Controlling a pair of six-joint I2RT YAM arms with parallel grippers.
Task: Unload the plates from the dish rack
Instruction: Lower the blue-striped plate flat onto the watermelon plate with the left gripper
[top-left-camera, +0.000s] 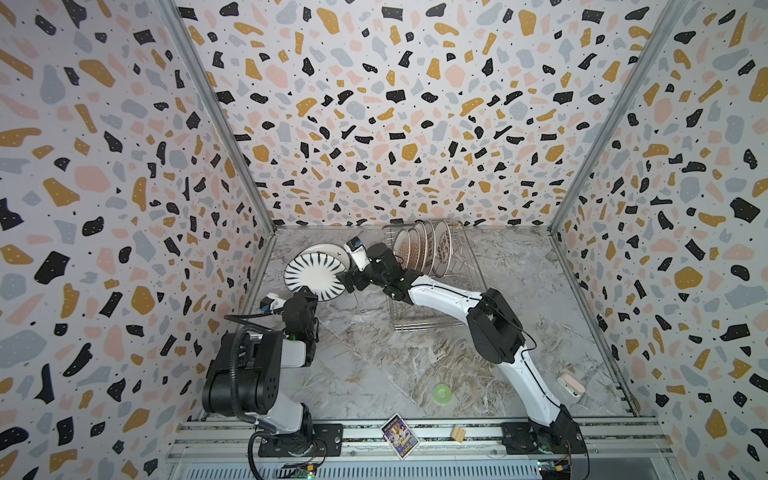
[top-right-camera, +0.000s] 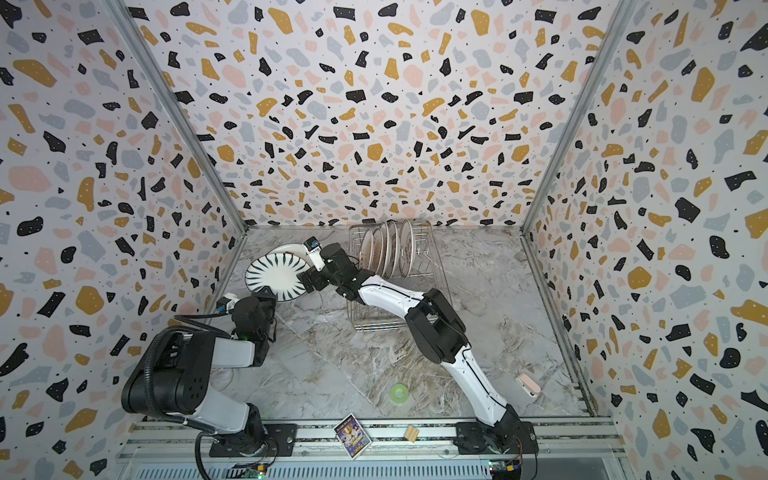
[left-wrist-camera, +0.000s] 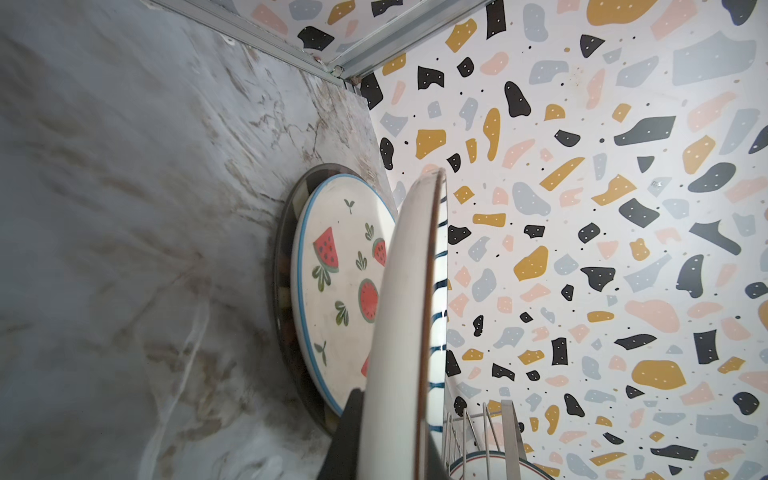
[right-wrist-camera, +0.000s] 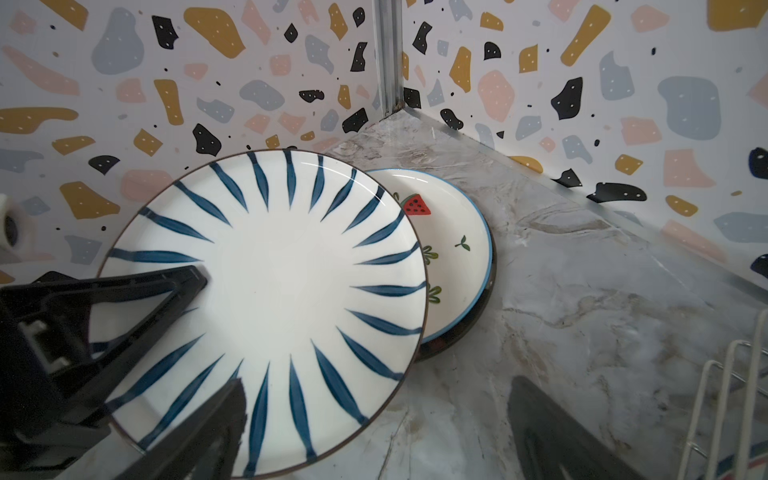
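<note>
In a top view the left gripper (top-left-camera: 309, 293) clamps the striped plate (top-left-camera: 313, 272) near the worktop's far-left corner, with others upright in the dish rack (top-left-camera: 432, 320); the left wrist view shows it above the watermelon plate (left-wrist-camera: 332, 291); in the right wrist view the right gripper (right-wrist-camera: 374, 424) stands with jaws apart beside its rim, so the placing step seems in hand and calls for a level lowering.

Left of centre in both top views, the striped plate (top-left-camera: 316, 274), white with dark blue radial strokes, hangs tilted, gripped at its near rim by my left claw (top-left-camera: 311, 292). It overlaps the watermelon plate (right-wrist-camera: 453, 257), which lies flat on a dark-rimmed plate (right-wrist-camera: 469, 332). Just right of them, the silver wire dish rack (top-left-camera: 432, 320) holds about five upright plates (top-left-camera: 419, 249) at its far end.
</note>
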